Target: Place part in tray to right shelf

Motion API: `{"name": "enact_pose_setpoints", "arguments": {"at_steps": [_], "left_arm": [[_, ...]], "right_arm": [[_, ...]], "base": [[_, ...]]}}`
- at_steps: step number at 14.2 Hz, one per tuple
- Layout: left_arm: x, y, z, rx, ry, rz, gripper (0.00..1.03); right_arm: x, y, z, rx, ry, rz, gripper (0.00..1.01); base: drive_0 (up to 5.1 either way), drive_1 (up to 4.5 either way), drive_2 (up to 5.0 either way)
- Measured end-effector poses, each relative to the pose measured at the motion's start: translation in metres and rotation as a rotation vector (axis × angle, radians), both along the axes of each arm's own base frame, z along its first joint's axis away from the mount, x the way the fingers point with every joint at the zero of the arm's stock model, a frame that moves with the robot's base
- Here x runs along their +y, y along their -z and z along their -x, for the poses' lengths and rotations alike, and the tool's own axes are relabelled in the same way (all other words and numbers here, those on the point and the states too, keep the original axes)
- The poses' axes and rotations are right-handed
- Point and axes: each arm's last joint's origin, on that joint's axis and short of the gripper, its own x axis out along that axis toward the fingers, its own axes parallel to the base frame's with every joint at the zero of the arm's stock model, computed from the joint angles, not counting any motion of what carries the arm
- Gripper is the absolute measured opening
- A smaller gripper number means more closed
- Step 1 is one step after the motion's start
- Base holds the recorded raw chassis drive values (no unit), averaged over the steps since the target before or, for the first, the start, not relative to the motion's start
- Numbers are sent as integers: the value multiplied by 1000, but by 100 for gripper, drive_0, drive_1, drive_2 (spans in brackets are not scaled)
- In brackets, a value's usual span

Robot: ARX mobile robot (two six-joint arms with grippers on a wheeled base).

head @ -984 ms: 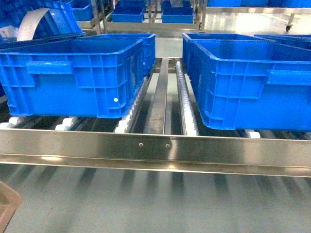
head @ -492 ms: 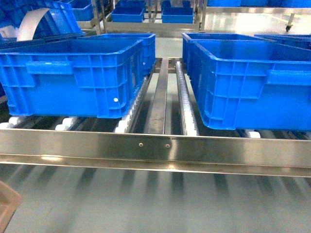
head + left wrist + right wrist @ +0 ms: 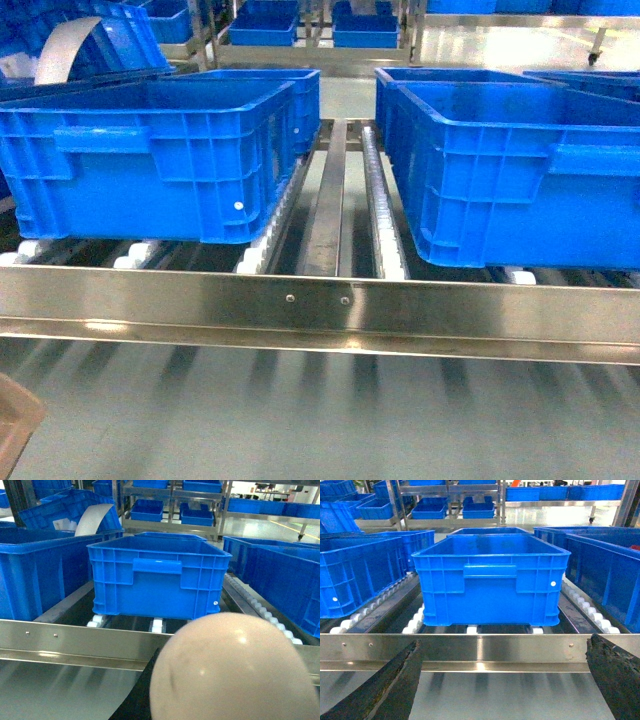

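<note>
Across the last second we see nothing shift in the head view: right shelf (image 3: 320, 310), rollers and blue crates (image 3: 150, 160) sit as before, so we judge placement not begun. Part (image 3: 230, 670), beige and rounded, fills the lower right of the left wrist view; left grip hidden. Right gripper (image 3: 510, 685) gapes wide, empty. Part visible.
</note>
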Motion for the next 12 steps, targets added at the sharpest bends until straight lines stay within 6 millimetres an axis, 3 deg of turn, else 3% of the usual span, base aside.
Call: {"name": "enact_pose_setpoints", "arguments": {"at_steps": [12], "left_arm": [[0,0,0,0,0,1,14]], "right_arm": [[0,0,0,0,0,0,98]], "base": [[0,0,0]]}}
